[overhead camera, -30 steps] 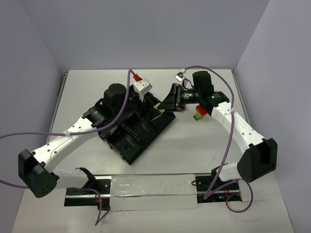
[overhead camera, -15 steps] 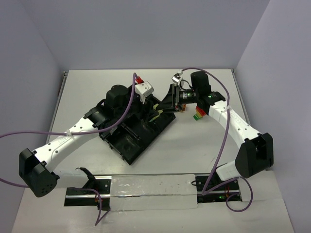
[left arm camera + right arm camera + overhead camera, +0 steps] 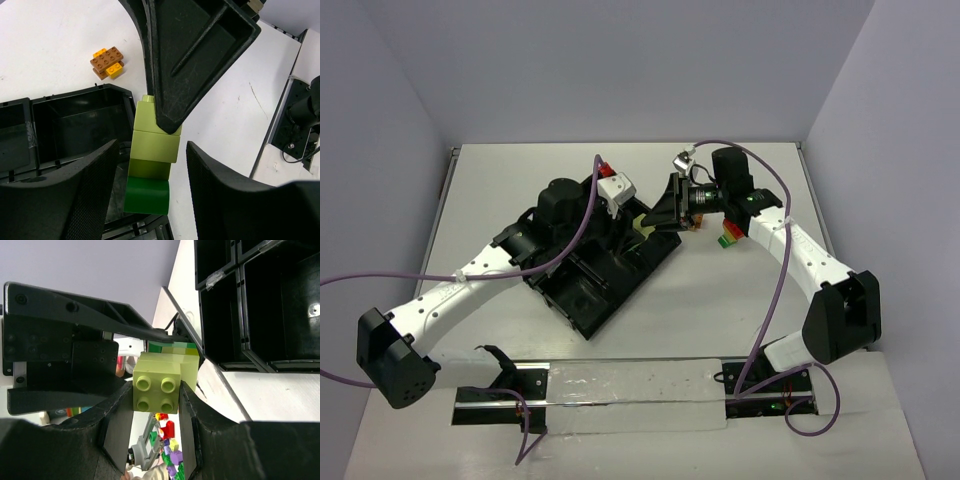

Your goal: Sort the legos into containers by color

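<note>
My right gripper (image 3: 156,390) is shut on the pale yellow-green end brick (image 3: 156,388) of a short stack of legos. In the left wrist view the stack reads pale yellow-green bricks (image 3: 155,142) and then a green brick (image 3: 146,195) at its end. My left gripper (image 3: 152,172) is open, with its fingers (image 3: 95,190) on either side of the green brick and a gap on each side. Both grippers meet over the far corner of the black tray (image 3: 590,300), the left (image 3: 625,215) facing the right (image 3: 662,213).
An orange brick with yellow pieces (image 3: 106,62) lies on the white table beyond the tray corner. A small red, green and yellow stack (image 3: 729,237) sits beside the right arm. Open tray compartments (image 3: 75,120) show below the left gripper and in the right wrist view (image 3: 260,300).
My left gripper has closed partway and now straddles the stack's green end. The right arm has shifted only slightly.
</note>
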Controlling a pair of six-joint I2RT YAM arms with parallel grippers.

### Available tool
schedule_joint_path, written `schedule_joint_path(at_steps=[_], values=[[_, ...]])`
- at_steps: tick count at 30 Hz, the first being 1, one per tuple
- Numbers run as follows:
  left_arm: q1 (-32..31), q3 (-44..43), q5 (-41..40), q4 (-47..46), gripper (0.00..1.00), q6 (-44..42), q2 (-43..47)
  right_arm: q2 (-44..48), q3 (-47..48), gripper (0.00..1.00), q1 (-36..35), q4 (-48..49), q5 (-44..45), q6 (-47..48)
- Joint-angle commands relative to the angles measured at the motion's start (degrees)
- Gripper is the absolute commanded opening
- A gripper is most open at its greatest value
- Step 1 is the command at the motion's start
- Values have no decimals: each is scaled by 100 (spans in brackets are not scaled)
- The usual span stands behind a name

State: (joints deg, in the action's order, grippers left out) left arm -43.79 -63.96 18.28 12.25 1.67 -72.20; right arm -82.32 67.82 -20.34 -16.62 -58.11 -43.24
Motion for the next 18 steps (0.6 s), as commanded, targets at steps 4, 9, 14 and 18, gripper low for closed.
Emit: schedule_joint_path(at_steps=[4, 9, 14, 18], values=[[-33, -64, 186, -222, 43, -9, 4, 126, -108, 0, 39, 326, -189, -53], [-33, -116, 170, -138, 1, 9, -18, 170, -120, 0, 39, 289, -140, -5], [-33, 42, 157, -188, 0, 21, 124, 160, -86, 0, 44, 192, -101, 90], [-31, 144, 129, -95, 0, -22, 228, 166, -47, 0, 78, 168, -89, 114]])
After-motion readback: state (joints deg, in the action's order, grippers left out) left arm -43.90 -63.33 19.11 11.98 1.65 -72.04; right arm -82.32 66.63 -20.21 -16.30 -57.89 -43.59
